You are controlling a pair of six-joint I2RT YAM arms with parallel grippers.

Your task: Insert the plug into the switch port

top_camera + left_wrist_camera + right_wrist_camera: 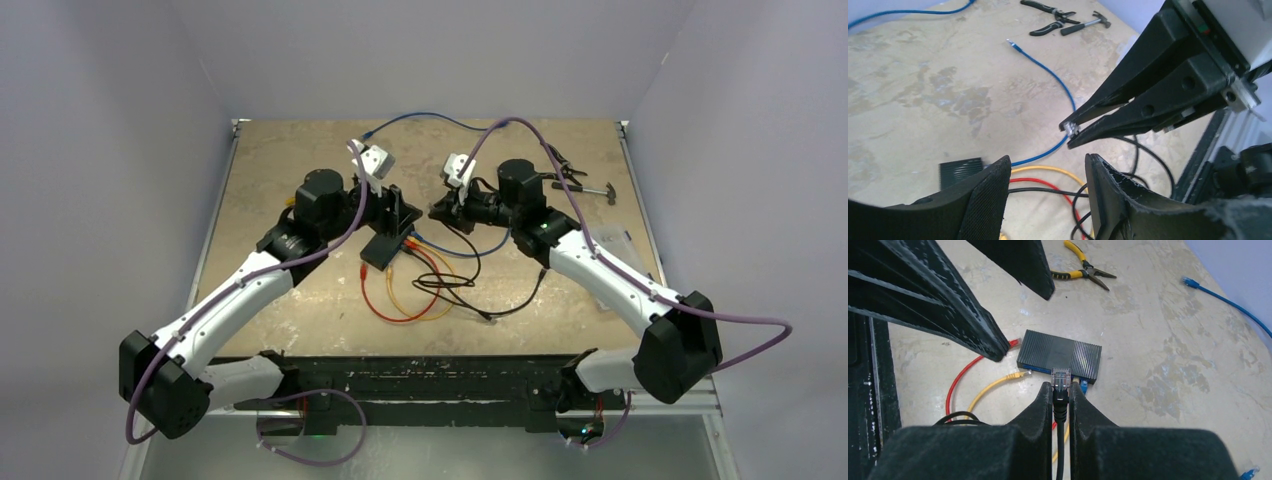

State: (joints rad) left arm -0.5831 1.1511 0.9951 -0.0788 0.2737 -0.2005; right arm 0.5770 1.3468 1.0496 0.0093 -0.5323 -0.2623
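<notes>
The right fingers (1040, 407), matte black wedges, were pinched nearly closed on a thin black cable (1060, 440). The left fingers (990, 192), broad with mesh-textured inner pads, stood wide apart and held nothing. The mottled tan bench (300, 160) carried the switch (1060, 354), a flat, ribbed black box near its middle, with curling red (955, 380) and yellow (988, 387) cables beside it. The cable's clear, boxy plug (1061, 376) jutted from the right fingertips, apart from the switch.

Yellow-handled pliers (1087, 270), black-handled pliers (1060, 14), hammer (1083, 25) on table (923, 75).
</notes>
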